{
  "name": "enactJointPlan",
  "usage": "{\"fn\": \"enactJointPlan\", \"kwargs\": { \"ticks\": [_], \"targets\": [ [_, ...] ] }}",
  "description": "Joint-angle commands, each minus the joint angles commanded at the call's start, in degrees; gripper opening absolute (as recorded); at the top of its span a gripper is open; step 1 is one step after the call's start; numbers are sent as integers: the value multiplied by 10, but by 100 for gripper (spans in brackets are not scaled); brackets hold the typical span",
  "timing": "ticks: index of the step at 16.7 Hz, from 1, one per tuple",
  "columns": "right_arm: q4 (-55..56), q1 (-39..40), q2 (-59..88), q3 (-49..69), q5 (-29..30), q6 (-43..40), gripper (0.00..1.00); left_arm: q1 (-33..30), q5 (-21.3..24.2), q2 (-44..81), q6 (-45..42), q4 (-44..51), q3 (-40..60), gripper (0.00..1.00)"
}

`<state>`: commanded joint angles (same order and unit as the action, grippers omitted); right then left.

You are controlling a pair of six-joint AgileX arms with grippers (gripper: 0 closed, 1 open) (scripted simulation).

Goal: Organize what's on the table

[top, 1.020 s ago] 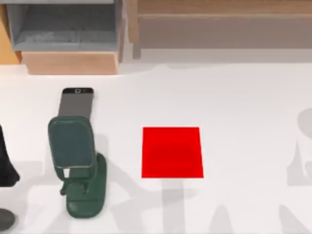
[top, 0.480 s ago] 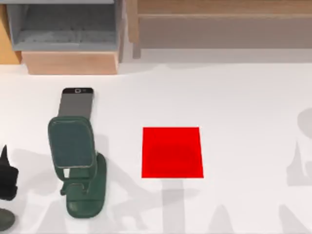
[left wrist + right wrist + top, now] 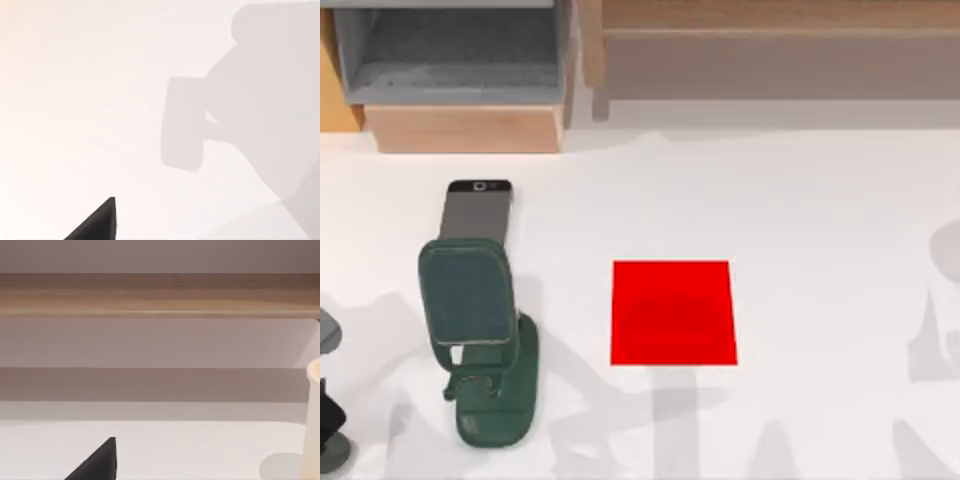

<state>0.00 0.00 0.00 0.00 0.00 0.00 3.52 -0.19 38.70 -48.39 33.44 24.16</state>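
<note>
The white table [image 3: 820,200] carries a dark phone [image 3: 478,208] lying flat at the left. Just in front of it stands a dark green phone stand [image 3: 480,340], whose tilted plate overlaps the phone's near end. A flat red square [image 3: 672,312] lies on the tabletop near the middle. My left arm [image 3: 326,418] shows as a dark piece at the lower left edge, apart from the stand. In the left wrist view a black tip of my left gripper [image 3: 97,226] hangs over bare table and shadow. A black tip of my right gripper [image 3: 97,466] faces the shelf.
A tan shelf unit with a grey cubby [image 3: 460,60] stands at the back left, a long wooden shelf [image 3: 770,40] at the back right. The right wrist view has that shelf's rail [image 3: 160,295] and a cream object [image 3: 314,415] on the table.
My left arm has drawn back along the left edge toward the near side of the table. The phone, stand and red square have not moved.
</note>
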Motion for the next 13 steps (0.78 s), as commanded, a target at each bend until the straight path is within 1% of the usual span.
{"fn": "enactJointPlan", "kwargs": {
  "ticks": [4, 10, 13],
  "targets": [
    [0, 0, 0, 0, 0, 0, 100, 9, 1, 99, -125, 86, 66, 100],
    [0, 0, 0, 0, 0, 0, 100, 24, 2, 270, -350, 230, 173, 100],
    [0, 0, 0, 0, 0, 0, 100, 30, 1, 328, -417, 283, 211, 100]
  ]
}}
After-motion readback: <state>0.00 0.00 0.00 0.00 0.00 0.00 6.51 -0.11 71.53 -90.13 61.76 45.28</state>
